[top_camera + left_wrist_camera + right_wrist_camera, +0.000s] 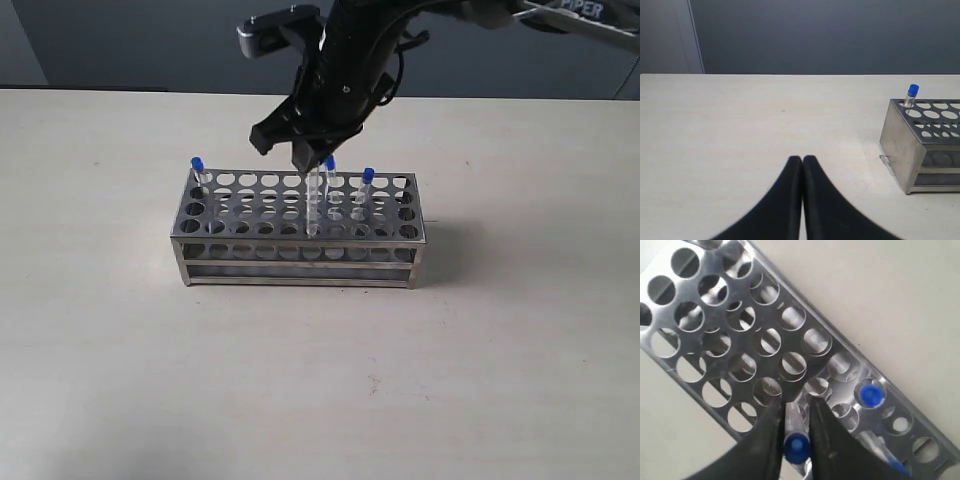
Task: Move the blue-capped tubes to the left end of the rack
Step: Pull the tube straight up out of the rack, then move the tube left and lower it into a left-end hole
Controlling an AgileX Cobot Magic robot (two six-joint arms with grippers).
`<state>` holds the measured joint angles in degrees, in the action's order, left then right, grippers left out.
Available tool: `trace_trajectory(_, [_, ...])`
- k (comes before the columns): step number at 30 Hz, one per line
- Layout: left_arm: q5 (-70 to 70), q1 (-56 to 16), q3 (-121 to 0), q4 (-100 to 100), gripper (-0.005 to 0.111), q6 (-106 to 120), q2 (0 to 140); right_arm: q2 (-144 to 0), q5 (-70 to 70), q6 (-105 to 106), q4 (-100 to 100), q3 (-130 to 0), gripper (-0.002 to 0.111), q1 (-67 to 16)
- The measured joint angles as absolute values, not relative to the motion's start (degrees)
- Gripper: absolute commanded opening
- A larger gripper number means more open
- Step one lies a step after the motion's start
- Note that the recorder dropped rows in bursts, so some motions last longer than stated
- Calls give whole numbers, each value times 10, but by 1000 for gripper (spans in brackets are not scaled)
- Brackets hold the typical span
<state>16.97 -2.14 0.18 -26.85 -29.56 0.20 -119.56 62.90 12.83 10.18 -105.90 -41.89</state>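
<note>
Found the rack (300,264) standing on the desk (110,360). Saw a first blue-capped tube (198,170) upright in the back corner hole at the rack's left end. Saw a second tube (329,168) and a third tube (366,183) upright in holes right of the rack's middle. Spotted the right gripper (310,160) above the rack's middle, jaws pinching a fourth tube (314,205) at its capped end and holding it upright, lower end down at the rack's top plate; could not tell whether inside a hole. Noted the left gripper (802,160) low over the desk, apart from the rack and off its left end, jaws pressed together on nothing.
</note>
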Motion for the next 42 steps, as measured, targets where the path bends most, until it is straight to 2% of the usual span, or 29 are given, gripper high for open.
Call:
trace_trajectory(14, [170, -21, 2, -269, 1, -296, 2, -1151, 621, 149, 69, -1063, -1, -460])
trace_trajectory(18, [170, -21, 2, -269, 1, -296, 2, -1152, 564, 183, 75, -1089, -1, -483])
trace_trajectory(28, [170, -21, 2, -269, 1, -296, 2, -1265, 566, 255, 124, -1201, -1, -499])
trace_trajectory(42, [170, -21, 2, -269, 1, -296, 2, -1287, 571, 266, 118, -1240, -1, -506])
